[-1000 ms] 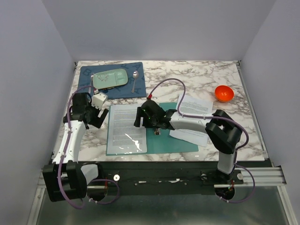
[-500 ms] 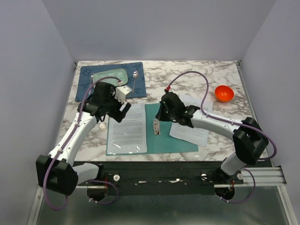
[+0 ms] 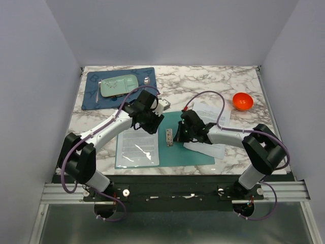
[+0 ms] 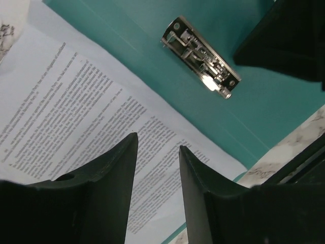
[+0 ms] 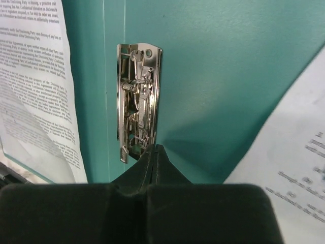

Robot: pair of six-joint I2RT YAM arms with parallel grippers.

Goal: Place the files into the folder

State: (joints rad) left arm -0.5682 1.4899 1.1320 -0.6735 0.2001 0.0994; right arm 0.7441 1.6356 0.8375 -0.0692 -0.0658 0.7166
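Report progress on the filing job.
Done: the folder lies open, one sheet on its left half. In hand: the right tool, shut, points at the metal clip; the left tool, open, hovers over that sheet. Left: the sheets at the right, not yet filed.

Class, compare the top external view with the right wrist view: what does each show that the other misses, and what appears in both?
Only the top external view shows the orange bowl, the blue placemat and the left gripper. Only the right wrist view shows that the right gripper is shut, its tips at the near end of the metal clip. Both show the teal folder, the clip and printed sheets on either side.
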